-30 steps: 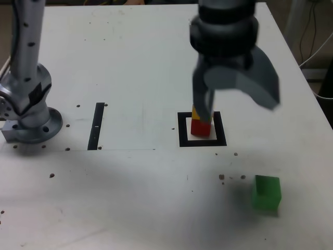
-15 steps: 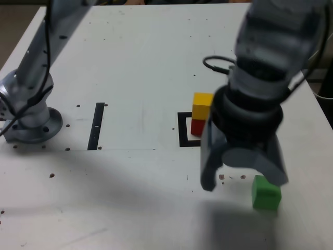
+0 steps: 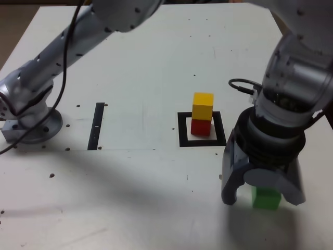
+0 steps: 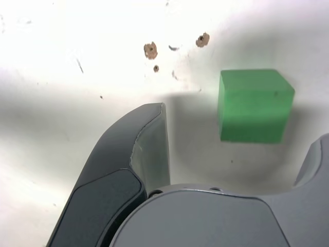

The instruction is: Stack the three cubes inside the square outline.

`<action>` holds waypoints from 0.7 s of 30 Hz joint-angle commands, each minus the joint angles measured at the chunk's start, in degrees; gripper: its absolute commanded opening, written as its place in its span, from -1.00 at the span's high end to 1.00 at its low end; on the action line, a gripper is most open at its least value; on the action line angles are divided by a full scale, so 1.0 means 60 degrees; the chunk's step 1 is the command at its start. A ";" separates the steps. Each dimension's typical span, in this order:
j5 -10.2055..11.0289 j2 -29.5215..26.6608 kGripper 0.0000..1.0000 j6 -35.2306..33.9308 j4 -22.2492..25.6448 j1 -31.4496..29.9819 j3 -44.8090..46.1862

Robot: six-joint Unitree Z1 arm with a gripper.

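White table [image 3: 130,62], scuffed, with small dark specks and screw holes. Arm base [image 3: 28,117] sat bolted at the exterior view's left edge; the arm arched up and across to the exterior view's right, wrist pointing down at the table.

Gripper [image 3: 263,195] hung low over the near right part of the table in the exterior view, jaws spread wide. Green cube [image 3: 267,198] stood on the table between the two fingers, its upper part hidden by the gripper body in that view. In the wrist view the green cube [image 4: 254,105] lay flat on the table in the gap ahead of the gripper [image 4: 239,134], one dark finger [image 4: 139,154] to one side of it with bare table between finger and cube; the other finger showed only as a grey edge at the frame's border, also apart from the cube. No contact visible on either side. Whether the fingertips touched the table could not be told.

Square outline [image 3: 182,130] lay near the table's middle, black frame with white centre. Red cube [image 3: 201,126] sat inside it, on the white centre. Yellow cube [image 3: 203,105] rested squarely on top of the red one, edges roughly in line. That two-high stack stood well apart from the green cube, further back and to the exterior view's left of the gripper.

Narrow black strip [image 3: 97,125] lay flat between the arm base and the square outline. A dark cable [image 3: 242,86] looped out near the wrist
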 commanded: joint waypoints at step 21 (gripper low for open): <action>-0.0080 0.0343 -0.42 0.0640 -0.0017 0.0482 -0.0326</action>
